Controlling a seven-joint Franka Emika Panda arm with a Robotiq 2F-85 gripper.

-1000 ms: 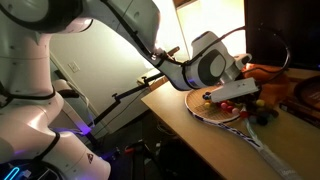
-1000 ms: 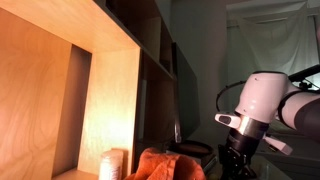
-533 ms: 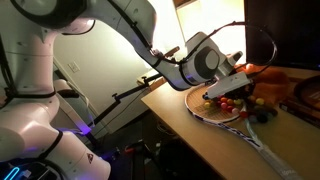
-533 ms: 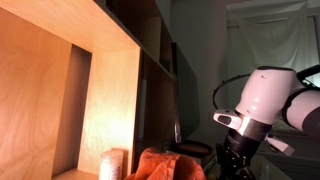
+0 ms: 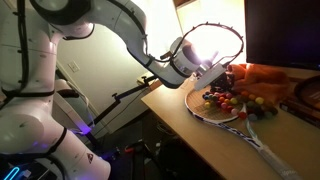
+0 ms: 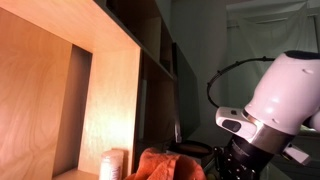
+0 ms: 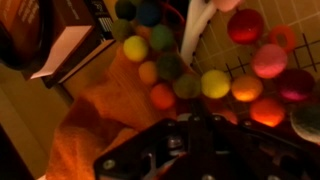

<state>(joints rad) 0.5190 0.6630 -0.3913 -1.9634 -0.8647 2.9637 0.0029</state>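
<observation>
Hovers with gripper (image 5: 217, 76) pinched closed, apparently empty, just above coloured balls (image 5: 226, 99) resting on a tennis racket (image 5: 204, 112), its strings likely stopping them rolling.

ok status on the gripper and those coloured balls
Gripper shut, low over the coloured balls; no hold visible. Balls lie on the racket strings. Orange cloth close beside.

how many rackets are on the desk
1. The racket lies flat on the desk with small coloured balls on its strings. More may be hidden behind the arm.
</observation>
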